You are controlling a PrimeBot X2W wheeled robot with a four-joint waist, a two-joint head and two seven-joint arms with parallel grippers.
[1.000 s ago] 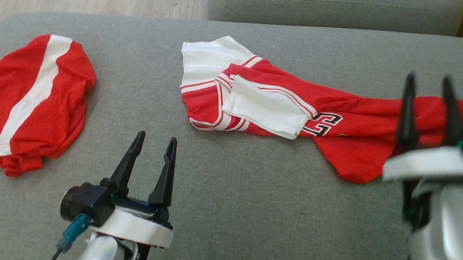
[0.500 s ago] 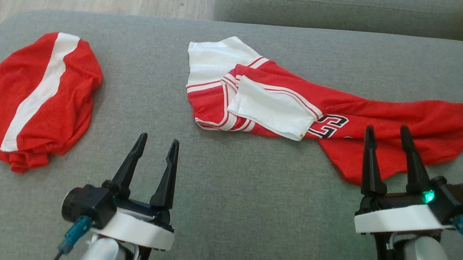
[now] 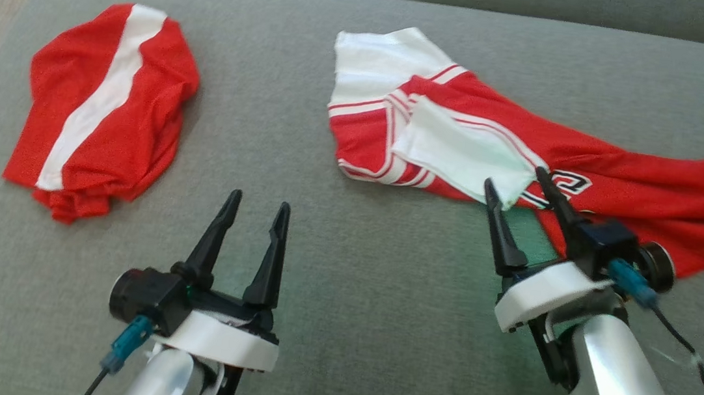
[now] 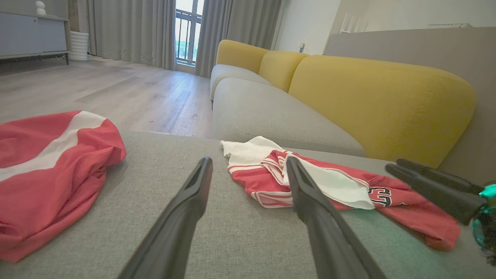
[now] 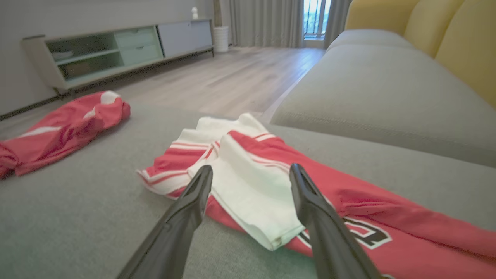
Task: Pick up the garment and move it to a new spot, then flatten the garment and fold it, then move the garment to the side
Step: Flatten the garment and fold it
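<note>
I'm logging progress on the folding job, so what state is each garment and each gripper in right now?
jersey: unfolded, rumpled, stretched across the grey cushion, one white flap turned over on top.
striped red garment: bunched in a compact heap at the cushion's left end.
left gripper: jaws open, empty.
right gripper: jaws open, empty, tips by the jersey's white flap.

Item, right gripper (image 3: 514, 176): we log it away from the red jersey's (image 3: 654, 190) far right end, now leaning left, tips at the white flap (image 3: 461, 150). Item, head camera: turned; the whole scene sits higher and further right.
</note>
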